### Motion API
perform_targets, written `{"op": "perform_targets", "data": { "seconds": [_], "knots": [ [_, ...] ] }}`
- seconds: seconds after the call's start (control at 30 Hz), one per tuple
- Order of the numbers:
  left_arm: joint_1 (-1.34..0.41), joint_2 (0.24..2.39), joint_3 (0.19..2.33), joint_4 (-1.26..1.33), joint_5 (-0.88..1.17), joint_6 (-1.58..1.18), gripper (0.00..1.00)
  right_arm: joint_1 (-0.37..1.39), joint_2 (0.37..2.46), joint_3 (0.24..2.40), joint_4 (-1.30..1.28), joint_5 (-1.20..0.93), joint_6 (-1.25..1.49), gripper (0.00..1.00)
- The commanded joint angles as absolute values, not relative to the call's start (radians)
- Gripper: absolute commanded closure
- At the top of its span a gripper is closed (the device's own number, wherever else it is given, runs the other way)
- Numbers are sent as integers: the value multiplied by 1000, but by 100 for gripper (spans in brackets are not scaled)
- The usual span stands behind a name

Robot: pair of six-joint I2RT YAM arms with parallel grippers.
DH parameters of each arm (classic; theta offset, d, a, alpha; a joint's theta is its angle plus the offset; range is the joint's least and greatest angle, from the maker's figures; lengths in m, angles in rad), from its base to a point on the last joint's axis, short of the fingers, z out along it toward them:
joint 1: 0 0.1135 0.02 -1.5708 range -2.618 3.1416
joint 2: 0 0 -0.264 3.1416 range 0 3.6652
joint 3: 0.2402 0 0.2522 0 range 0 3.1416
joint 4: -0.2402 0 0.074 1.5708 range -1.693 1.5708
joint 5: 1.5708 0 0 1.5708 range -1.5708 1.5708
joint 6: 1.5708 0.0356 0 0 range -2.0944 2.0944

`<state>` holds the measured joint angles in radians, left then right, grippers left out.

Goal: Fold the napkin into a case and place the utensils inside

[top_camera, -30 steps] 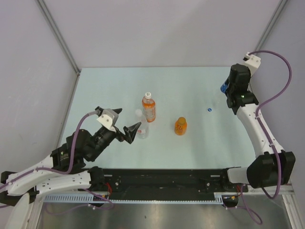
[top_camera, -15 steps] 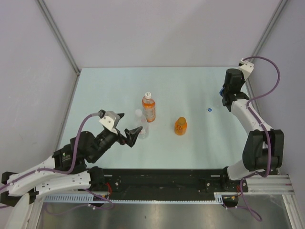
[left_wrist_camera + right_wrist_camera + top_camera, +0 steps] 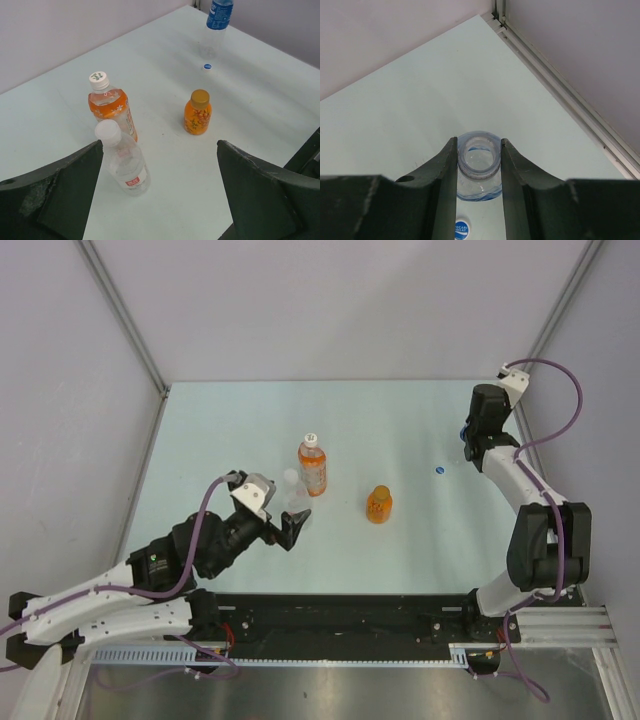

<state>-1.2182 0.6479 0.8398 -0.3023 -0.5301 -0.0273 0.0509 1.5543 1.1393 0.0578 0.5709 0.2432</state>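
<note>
Both jaws of my right gripper [image 3: 478,150] pinch the uncapped bottle [image 3: 218,15] at its neck; my left gripper [image 3: 160,145] gapes wide near a clear bottle [image 3: 125,167].

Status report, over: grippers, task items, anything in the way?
Left gripper open, empty. Right gripper shut on uncapped blue-label bottle. No napkin, no utensils in view. Clear bottle, tall orange bottle, small orange bottle mid-table.

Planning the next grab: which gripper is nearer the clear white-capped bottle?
Left: left gripper open right beside the clear bottle; right gripper far off, shut on the blue-labelled bottle.
</note>
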Motion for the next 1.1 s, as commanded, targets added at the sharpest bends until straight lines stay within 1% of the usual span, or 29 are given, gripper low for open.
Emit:
{"op": "perform_targets", "data": {
  "seconds": [0.0,0.37,0.4,0.43,0.5,0.53,0.63,0.83,1.07],
  "knots": [
    [-1220,641,841,-268,-517,-29,0,52,1572,1144,94,581,226,100],
    [-1221,609,815,-273,-514,-37,0,61,1594,1143,43,591,248,100],
    [-1221,607,813,-273,-515,-37,0,61,1594,1141,37,592,252,98],
    [-1220,606,810,-273,-514,-38,0,63,1594,1140,32,592,258,91],
    [-1220,604,810,-273,-511,-40,0,64,1591,1140,19,592,270,81],
    [-1221,604,810,-275,-511,-40,0,67,1589,1140,15,597,275,73],
    [-1220,601,810,-275,-506,-40,0,75,1580,1138,3,600,288,64],
    [-1221,597,808,-273,-494,-40,0,86,1559,1137,-40,607,304,55],
    [-1220,583,807,-275,-488,-41,0,89,1548,1137,-63,607,316,48]
  ]
}}
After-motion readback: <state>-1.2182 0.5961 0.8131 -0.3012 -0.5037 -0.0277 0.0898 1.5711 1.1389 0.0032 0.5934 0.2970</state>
